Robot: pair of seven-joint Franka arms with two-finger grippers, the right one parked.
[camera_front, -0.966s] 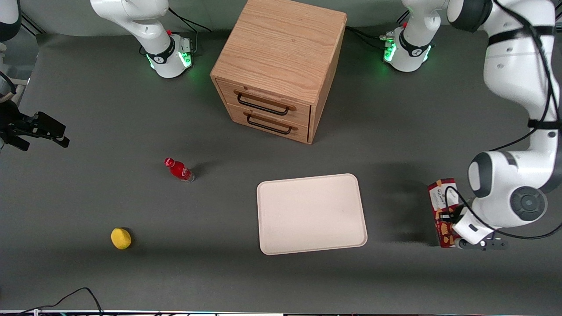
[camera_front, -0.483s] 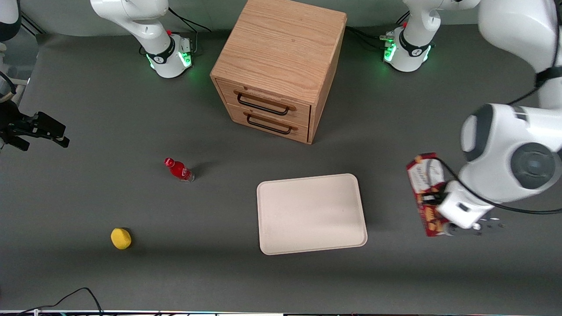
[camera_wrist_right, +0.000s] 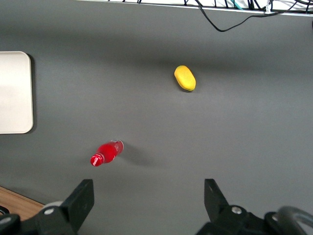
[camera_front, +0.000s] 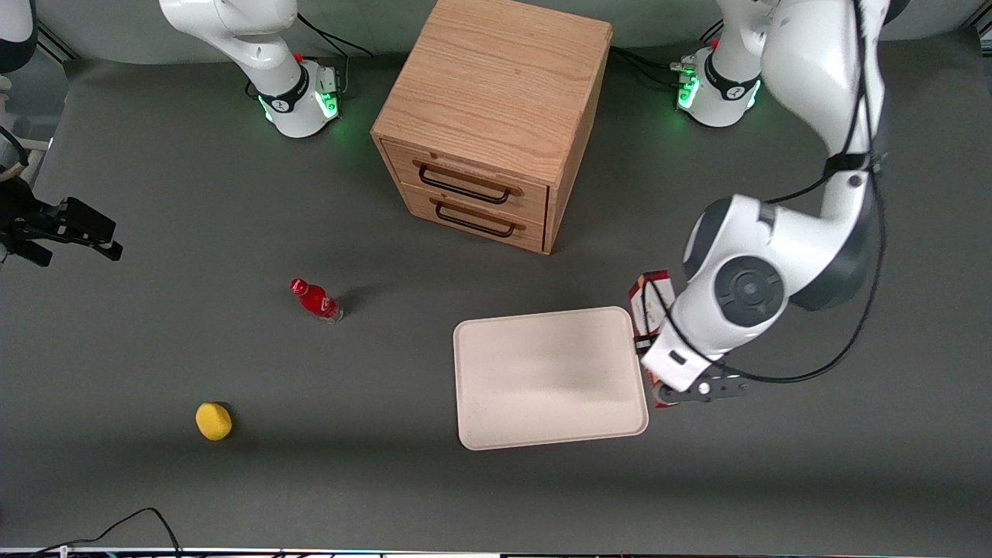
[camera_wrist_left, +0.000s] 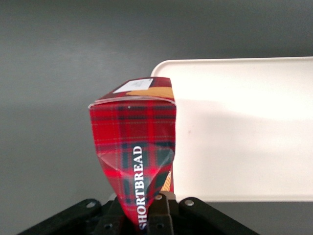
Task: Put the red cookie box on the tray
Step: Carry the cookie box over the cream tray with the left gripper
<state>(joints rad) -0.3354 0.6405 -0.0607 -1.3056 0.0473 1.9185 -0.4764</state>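
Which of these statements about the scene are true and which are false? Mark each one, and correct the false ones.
1. The tool holds the red cookie box. True.
2. The red cookie box lies flat in the middle of the tray. False: it is held above the table at the tray's edge toward the working arm's end, not resting on the tray.
3. Both drawers of the wooden cabinet are shut. True.
4. The small red bottle stands on the tray. False: it is on the table, toward the parked arm's end.
5. The yellow object is nearer to the front camera than the red bottle. True.
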